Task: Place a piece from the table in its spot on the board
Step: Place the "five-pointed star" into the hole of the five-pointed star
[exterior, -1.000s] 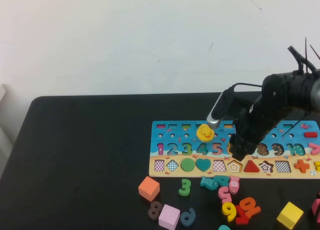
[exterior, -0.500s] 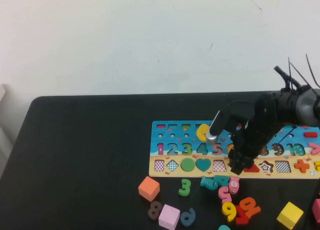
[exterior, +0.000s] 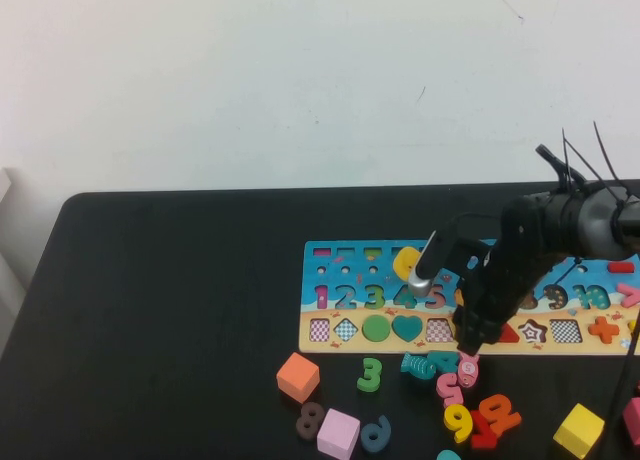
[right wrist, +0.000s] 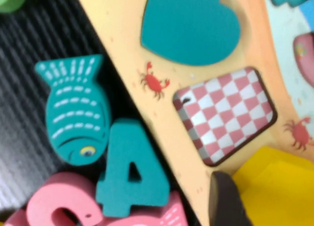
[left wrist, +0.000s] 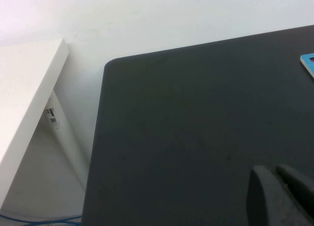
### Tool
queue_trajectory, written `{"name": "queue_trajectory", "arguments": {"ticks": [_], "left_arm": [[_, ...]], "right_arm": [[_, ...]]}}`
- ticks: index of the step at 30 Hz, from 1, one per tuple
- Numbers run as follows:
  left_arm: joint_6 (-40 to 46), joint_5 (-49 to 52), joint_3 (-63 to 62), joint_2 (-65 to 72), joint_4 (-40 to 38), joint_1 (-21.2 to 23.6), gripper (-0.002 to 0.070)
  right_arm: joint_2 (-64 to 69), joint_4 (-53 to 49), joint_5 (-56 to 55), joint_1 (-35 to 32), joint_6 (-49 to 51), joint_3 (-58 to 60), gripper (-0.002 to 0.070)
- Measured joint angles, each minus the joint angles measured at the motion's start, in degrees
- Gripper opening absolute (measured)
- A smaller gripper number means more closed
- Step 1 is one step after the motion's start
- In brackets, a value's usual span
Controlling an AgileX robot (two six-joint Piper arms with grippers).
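Note:
My right gripper (exterior: 468, 332) is low over the front shape row of the puzzle board (exterior: 350, 276), about at the pentagon slot, which it hides. In the right wrist view it is shut on a yellow piece (right wrist: 274, 186). One dark finger (right wrist: 223, 201) presses the piece's side, just beside the empty checkered square slot (right wrist: 223, 113). The teal heart (right wrist: 189, 22) sits in its slot. My left gripper (left wrist: 282, 196) hovers over bare black table, shut and empty, and is out of the high view.
Loose pieces lie in front of the board: a teal fish (right wrist: 73, 113), a teal 4 (right wrist: 130, 172), a green 3 (exterior: 371, 374), an orange cube (exterior: 297, 377), a pink cube (exterior: 338, 432), a yellow cube (exterior: 580, 430).
My right gripper has come straight down to the shape row. The loose pieces have not moved.

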Motion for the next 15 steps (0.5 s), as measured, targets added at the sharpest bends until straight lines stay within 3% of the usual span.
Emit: {"name": "queue_trajectory", "arguments": {"ticks": [15], "left_arm": [[0.0,0.0,0.0,0.0,0.0,0.0,-0.0002]], "right_arm": [[0.2,-5.1,9.7,0.0,4.1,-6.1,0.0367]]}}
